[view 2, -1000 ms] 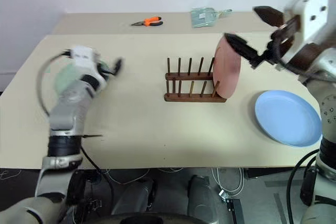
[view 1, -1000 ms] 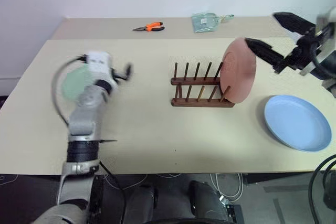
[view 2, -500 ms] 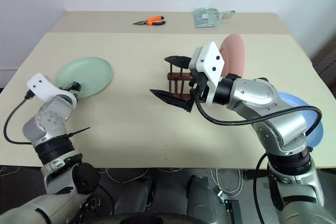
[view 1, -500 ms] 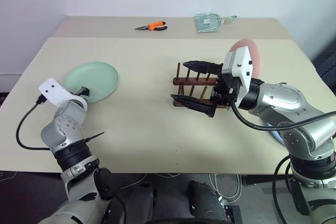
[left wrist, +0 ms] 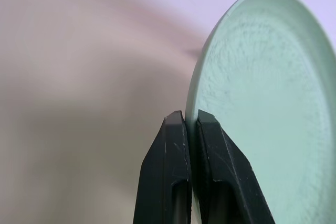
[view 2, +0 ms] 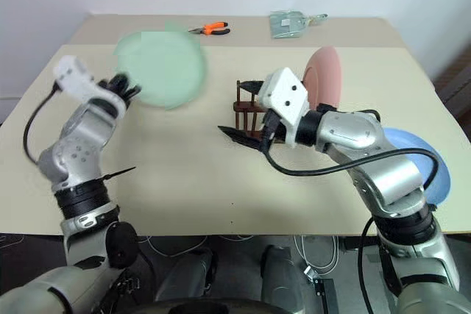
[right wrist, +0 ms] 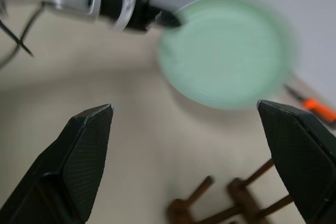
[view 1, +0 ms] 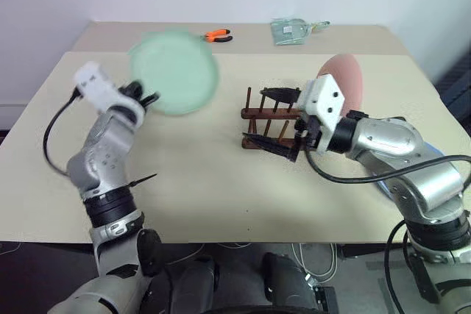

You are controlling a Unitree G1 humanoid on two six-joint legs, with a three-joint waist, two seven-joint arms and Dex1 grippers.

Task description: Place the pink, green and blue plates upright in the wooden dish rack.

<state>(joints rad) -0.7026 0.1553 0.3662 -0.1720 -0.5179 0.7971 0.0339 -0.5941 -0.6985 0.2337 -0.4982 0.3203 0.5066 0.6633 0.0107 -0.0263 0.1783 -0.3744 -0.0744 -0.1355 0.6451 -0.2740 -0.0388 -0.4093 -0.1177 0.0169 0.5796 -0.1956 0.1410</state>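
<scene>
My left gripper (left wrist: 190,124) is shut on the rim of the green plate (view 1: 174,71). It holds the plate tilted up in the air above the table's left half. The pink plate (view 1: 342,82) stands upright at the right end of the wooden dish rack (view 1: 271,115). My right gripper (view 1: 255,114) is wide open in front of the rack's left end, pointing left toward the green plate, with nothing between its fingers. The blue plate (view 2: 434,170) lies flat at the right, mostly hidden behind my right arm.
Orange pliers (view 1: 215,35) and a clear packet (view 1: 291,31) lie at the back of the table (view 1: 221,182). The rack's left slots hold nothing.
My left gripper closed on the green plate's rim and lifted it off the table, up and to the right. My right gripper swung left from beside the pink plate to the rack's front, still open.
</scene>
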